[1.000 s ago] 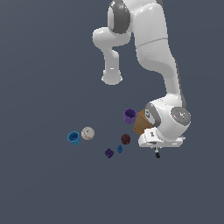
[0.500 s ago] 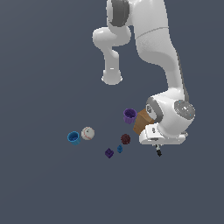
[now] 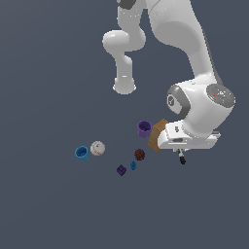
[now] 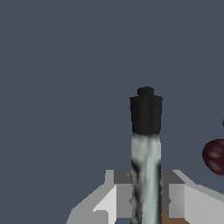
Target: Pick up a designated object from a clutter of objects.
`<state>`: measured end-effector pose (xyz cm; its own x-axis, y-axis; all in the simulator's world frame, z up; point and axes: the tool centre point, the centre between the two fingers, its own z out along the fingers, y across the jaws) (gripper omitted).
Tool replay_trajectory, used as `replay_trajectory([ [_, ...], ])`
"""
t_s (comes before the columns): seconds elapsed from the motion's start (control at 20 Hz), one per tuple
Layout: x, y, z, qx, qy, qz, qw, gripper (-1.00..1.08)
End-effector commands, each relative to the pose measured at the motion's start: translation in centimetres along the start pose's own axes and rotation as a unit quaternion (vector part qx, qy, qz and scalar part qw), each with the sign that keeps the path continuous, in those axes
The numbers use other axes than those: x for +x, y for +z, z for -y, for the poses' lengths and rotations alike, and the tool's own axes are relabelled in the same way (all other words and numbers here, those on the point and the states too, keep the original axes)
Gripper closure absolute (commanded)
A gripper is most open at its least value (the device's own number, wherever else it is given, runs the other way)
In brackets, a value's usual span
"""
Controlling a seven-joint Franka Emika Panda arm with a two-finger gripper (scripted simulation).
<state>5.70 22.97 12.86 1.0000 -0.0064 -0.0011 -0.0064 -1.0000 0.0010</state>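
The main risk at this moment was the stick (image 4: 146,157) slipping or swivelling in the grasp. In the wrist view it stood between the 2 pale fingers (image 4: 179,199), which pressed close on either side of its shaft, so the gripper (image 4: 146,202) looked closed on it. The shaft was thin and round, and most of its visible length, with 1 black end, stuck out past the fingertips. By my judgement a quick swing of the arm could have made it pivot or slide out, because so narrow a body offers the pads little contact.

A 2nd risk was the brown box (image 3: 158,134). In the exterior view the robot's hand sat right against the box, on the side away from the purple cup (image 3: 144,128), and the stick's dark tip (image 3: 182,159) poked out just below the hand, near the box's lower corner. A careless sideways move could have knocked the box or swept the dark-red ball (image 3: 139,154), which lay near the box on its cup side, below the cup.

The stick had a mottled white-grey shaft and a matte black cap with a smaller nub on its end. Its other end was out of view, past the bottom edge of the wrist view. Whether the tip was clear of the floor could not be told.
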Motion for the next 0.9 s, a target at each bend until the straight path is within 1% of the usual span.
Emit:
replay_trajectory([
  [0.0, -0.3, -3.1, -0.1, 0.0, 0.0, -0.001, 1.0, 1.08],
  [0.55, -1.5, -16.6, -0.8, 0.0, 0.0, 0.0, 1.0, 1.08],
  [0.85, -1.9, -23.4, -1.1, 0.001, -0.001, 0.0, 1.0, 1.08],
])
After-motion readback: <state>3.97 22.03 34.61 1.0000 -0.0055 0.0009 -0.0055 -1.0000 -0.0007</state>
